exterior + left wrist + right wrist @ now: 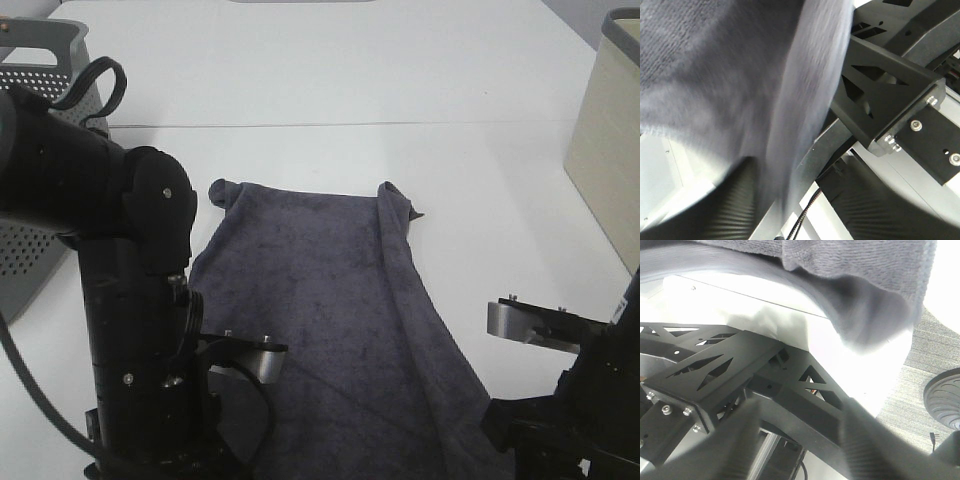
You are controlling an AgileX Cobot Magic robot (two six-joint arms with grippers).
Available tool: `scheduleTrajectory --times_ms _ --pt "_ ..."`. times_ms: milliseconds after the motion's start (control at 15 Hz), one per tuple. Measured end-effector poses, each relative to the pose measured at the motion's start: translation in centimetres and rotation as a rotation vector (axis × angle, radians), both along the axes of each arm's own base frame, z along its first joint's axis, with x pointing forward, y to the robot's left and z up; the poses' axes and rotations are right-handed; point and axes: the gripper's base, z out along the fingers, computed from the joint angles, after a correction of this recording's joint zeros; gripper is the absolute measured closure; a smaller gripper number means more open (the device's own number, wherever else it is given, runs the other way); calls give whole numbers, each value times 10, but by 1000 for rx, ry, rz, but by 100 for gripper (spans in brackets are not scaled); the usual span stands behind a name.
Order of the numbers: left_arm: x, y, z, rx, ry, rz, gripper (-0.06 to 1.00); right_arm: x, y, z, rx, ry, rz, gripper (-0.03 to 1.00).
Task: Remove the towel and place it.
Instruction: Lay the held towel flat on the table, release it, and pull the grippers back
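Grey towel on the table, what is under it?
The white table shows around the towel, so it lies on that. Anything beneath the cloth itself is covered and cannot be seen.

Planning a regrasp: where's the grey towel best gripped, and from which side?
Probably grip the towel at its near hem, from the robot's side: it drapes over the table edge, free to pinch on both faces; elsewhere it lies flat.
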Motion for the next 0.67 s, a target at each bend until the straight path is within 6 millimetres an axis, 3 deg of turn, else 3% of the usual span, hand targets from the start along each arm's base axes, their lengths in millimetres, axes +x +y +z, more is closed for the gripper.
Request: scheduleTrajectory --times_ms 133,400,667 --pt "0 0 0 1 0 2 21 0 0 0 2 1 -2 36" --pt "11 -10 13 -44 -52 -2 18 16 4 10 8 -68 20 33" --pt "47 -30 46 -120 -242 -58 18 56 3 36 -68 -275 159 33"
